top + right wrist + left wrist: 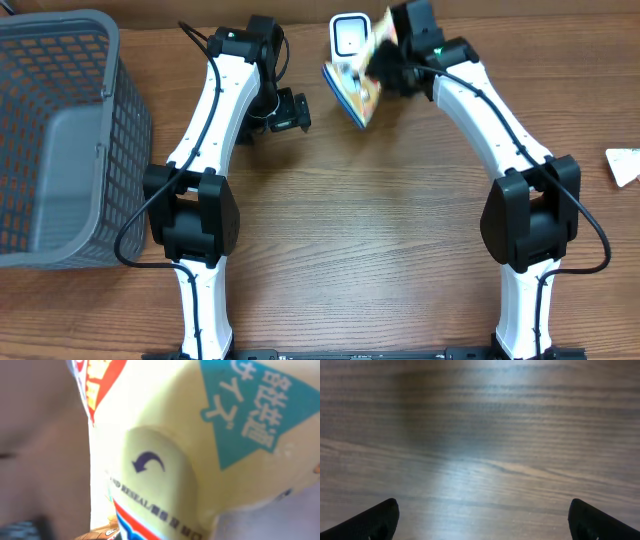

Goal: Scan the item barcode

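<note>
Where a white scanner (pixel 347 35) stands at the far edge of the desk (pixel 360 200), the right fingers (pixel 385 65) clamp a yellow refill packet (pixel 355 90), tilted, just beside it. The left fingers (pixel 290 112) hang spread wide. A grey basket (pixel 60 130) sits at the left edge.

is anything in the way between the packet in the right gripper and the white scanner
Nothing visible does. The right gripper holds the yellow packet right beside the white scanner, and the overhead view shows no object between them. The left gripper hangs open off to the left, clear of that gap.
</note>
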Robot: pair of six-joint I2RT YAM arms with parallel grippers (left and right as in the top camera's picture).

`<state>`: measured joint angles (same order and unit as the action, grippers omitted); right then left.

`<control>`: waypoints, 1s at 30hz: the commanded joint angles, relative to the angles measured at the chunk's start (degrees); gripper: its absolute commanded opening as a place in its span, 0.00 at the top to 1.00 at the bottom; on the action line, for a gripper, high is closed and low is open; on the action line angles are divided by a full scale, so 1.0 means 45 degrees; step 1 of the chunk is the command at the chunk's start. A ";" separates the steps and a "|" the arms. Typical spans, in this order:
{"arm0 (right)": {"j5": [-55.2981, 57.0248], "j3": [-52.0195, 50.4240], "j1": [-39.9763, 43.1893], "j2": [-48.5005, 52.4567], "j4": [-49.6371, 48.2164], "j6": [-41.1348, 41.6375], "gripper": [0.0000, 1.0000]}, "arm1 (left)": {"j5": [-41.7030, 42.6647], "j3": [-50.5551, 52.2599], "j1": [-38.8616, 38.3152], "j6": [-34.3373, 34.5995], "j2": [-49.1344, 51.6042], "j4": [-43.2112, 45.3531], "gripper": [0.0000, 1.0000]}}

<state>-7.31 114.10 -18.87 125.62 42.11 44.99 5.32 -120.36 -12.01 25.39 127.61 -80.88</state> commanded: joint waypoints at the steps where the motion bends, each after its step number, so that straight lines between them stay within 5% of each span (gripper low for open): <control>1: -0.0063 0.0350 -0.0005 -0.0141 -0.1127 0.0228 0.96 | 0.0010 0.0039 -0.0078 0.0083 -0.0024 0.0287 0.00; 15: -0.0058 0.0350 -0.0097 0.1642 -0.4313 0.1613 0.96 | 0.0010 0.0039 -0.0078 0.0083 -0.0024 0.0520 0.01; 30: -0.0112 0.0355 -0.0544 0.1642 -0.4750 -0.1676 0.96 | 0.0010 0.0039 -0.0078 0.0083 -0.0024 0.0520 0.00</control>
<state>-7.60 114.65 -21.15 134.37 21.10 43.70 5.32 -120.36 -12.01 25.41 127.61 -78.56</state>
